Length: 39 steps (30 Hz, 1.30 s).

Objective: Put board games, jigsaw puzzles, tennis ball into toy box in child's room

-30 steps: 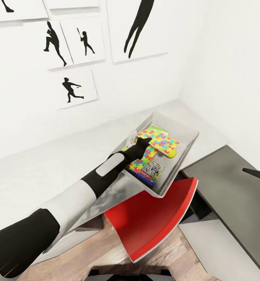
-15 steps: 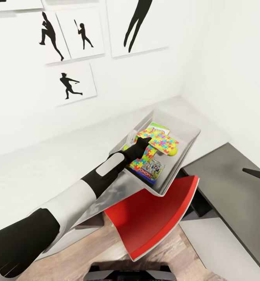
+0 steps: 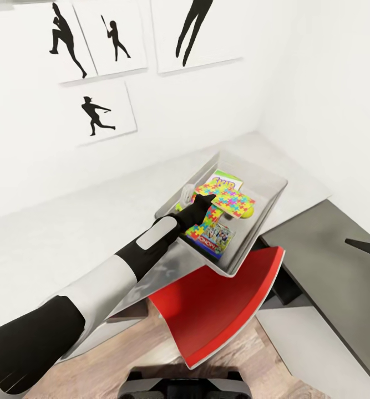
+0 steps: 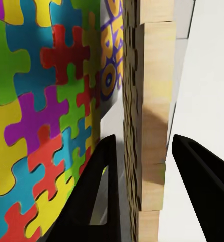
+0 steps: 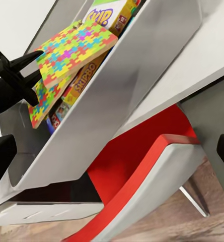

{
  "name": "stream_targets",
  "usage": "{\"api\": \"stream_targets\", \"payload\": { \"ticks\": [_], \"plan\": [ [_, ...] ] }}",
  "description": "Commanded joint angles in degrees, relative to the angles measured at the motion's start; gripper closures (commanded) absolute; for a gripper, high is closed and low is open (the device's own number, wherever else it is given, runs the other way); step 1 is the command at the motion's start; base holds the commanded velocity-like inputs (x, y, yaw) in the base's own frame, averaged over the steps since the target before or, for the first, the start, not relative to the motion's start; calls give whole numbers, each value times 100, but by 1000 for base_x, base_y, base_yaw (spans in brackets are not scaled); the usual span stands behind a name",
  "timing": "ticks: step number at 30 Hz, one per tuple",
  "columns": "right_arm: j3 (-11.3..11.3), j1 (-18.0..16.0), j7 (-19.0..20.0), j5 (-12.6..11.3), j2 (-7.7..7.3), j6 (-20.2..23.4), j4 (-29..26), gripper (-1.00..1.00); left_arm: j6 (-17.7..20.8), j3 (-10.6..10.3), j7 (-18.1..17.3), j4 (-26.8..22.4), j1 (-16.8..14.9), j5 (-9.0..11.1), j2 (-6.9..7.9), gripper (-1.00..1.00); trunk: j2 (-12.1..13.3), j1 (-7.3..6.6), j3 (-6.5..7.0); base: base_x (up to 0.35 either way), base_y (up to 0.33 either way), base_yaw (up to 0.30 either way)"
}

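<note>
White-walled room, pale surface: toy box holds two jigsaw puzzles, two visible board games, one half-hidden tennis ball. My left hand straddles a puzzle edge, fingers apart.

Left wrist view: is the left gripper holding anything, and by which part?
Nothing is clamped. The left gripper is open, its fingers straddling one edge of the top jigsaw puzzle with gaps either side; the puzzle lies in the toy box.
</note>
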Motion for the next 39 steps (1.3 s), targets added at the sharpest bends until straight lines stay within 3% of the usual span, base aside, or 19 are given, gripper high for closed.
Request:
{"api": "stream_targets", "payload": {
  "ticks": [1, 25, 26, 39],
  "plan": [
    [-4, -5, 34, 24, -1, 21, 1, -100, 6, -10, 32, 17, -3, 37, 0, 100, -7, 4, -18, 0, 0, 0],
    [-21, 4, 61, 24, -1, 21, 1, -100, 5, 62, 32, 22, -91, -11, 6, 100, -7, 4, -84, 0, 0, 0],
    [-21, 4, 61, 22, -3, 21, 1, -100, 5, 62, 34, 23, -91, -13, 6, -100, -7, 4, -85, 0, 0, 0],
    [-22, 3, 61, 16, -10, 21, 1, -100, 9, 67, 220, 18, -93, 45, 7, -100, -7, 4, -85, 0, 0, 0]
  ]
}}
